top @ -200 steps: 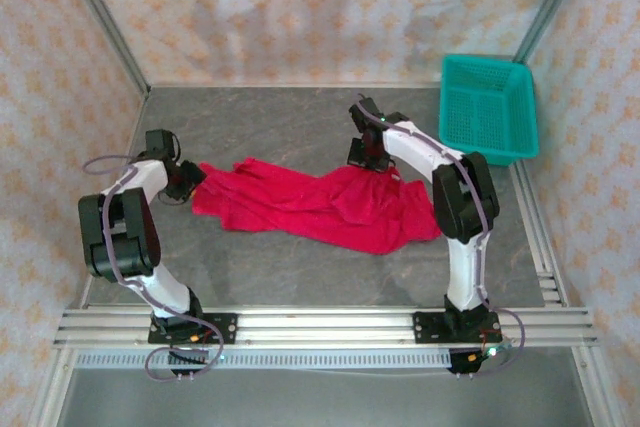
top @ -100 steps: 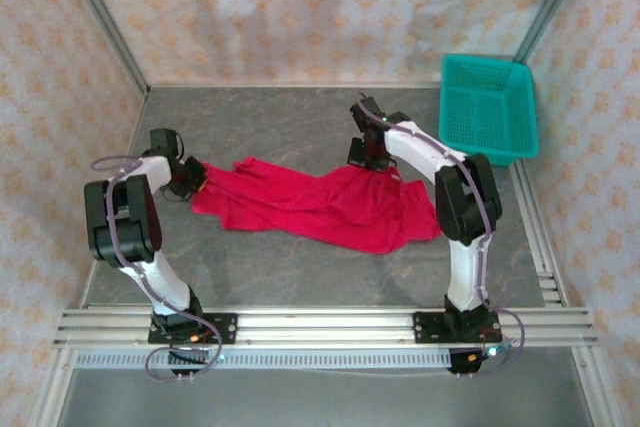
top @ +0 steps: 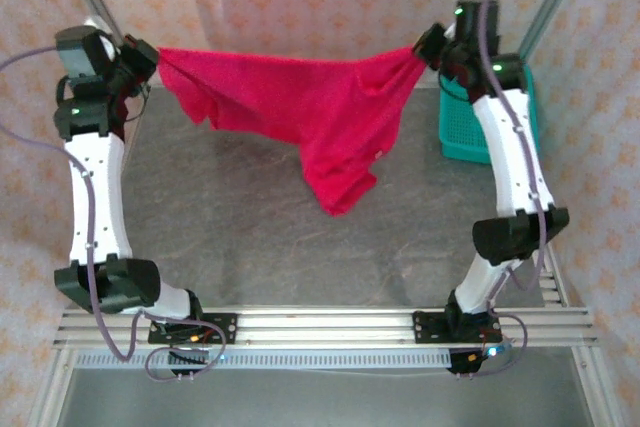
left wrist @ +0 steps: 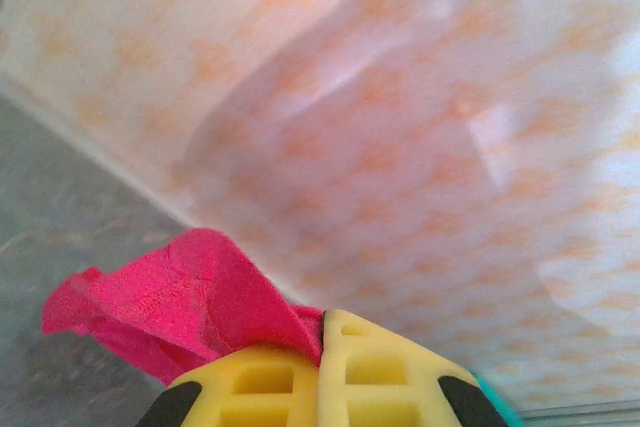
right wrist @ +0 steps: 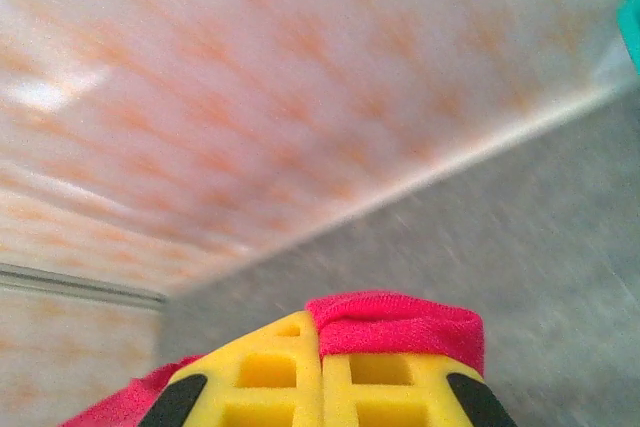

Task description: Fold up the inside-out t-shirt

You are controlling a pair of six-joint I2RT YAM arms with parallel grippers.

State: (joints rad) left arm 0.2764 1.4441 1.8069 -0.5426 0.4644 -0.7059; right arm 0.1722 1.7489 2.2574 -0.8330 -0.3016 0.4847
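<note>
we've got our left tool (top: 148, 55) and right tool (top: 428, 47) both clamped shut on the crimson-red cloth t-shirt (top: 310, 112), one at each end, stretching it high over the grey stone-patterned bench (top: 230, 247), its middle sagging down.

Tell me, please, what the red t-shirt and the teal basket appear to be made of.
The t-shirt: soft matte knit cloth, perhaps cotton; it hangs in loose folds with a fine texture. The basket: likely rigid moulded plastic; straight walls pierced by an even grid.
</note>
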